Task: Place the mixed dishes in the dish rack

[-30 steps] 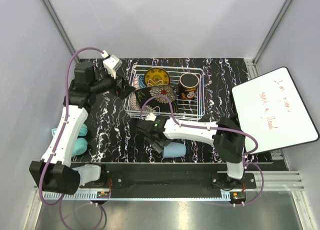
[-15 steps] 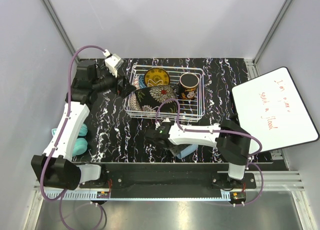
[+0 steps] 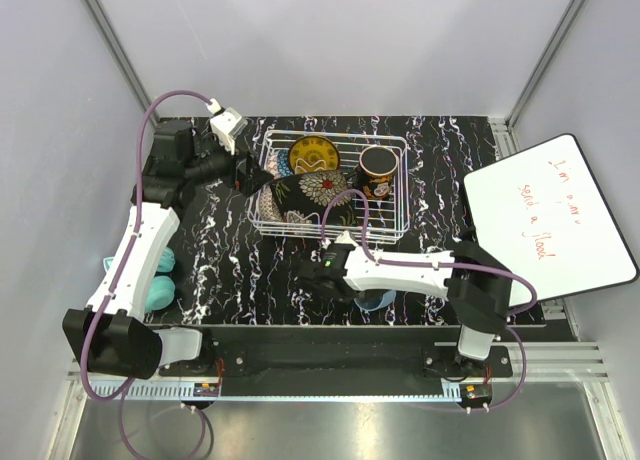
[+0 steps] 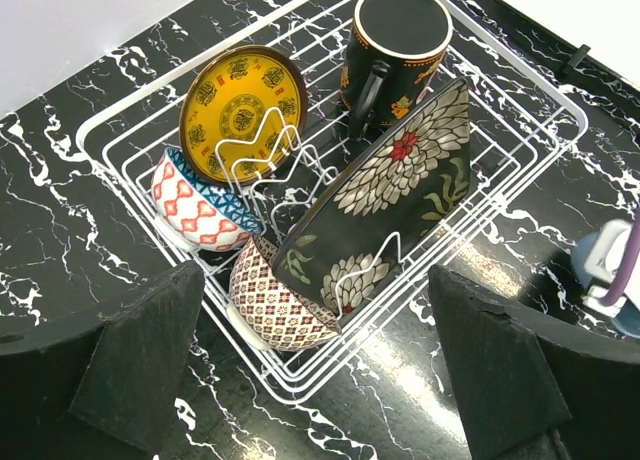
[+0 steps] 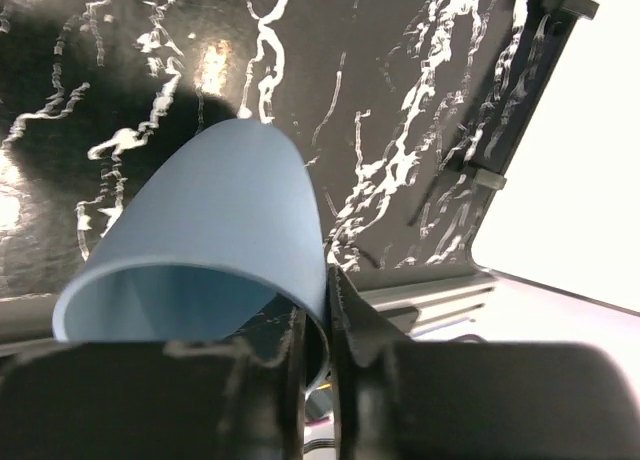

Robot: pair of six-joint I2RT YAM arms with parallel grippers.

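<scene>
- Since the earlier frame the right gripper has shifted right along the near edge of the surface and its fingers have closed. The left arm has barely moved, and the black plate leans as before.
- The black marbled surface carries everything. A whiteboard overhangs its right edge, and teal rounded items sit at its left edge.
- The dish rack stands toward the far edge, about the middle.
- The black square floral plate leans on edge across the rack's middle, resting against the tines.
- The yellow ornate round plate stands on edge at the rack's far left.
- The blue patterned bowl is tipped on its side at the rack's left side. The beige patterned bowl lies tipped just beside it at the near left corner, touching the black plate.
- The red-inside dark floral mug stands at the rack's far right.
- The left gripper hangs by the rack's left side, spread wide, its fingers holding nothing.
- The light-blue cup lies on its side near the near edge, right of the middle, outside the rack. The right gripper is clenched on its rim, the wall pinched between the two fingers.
</scene>
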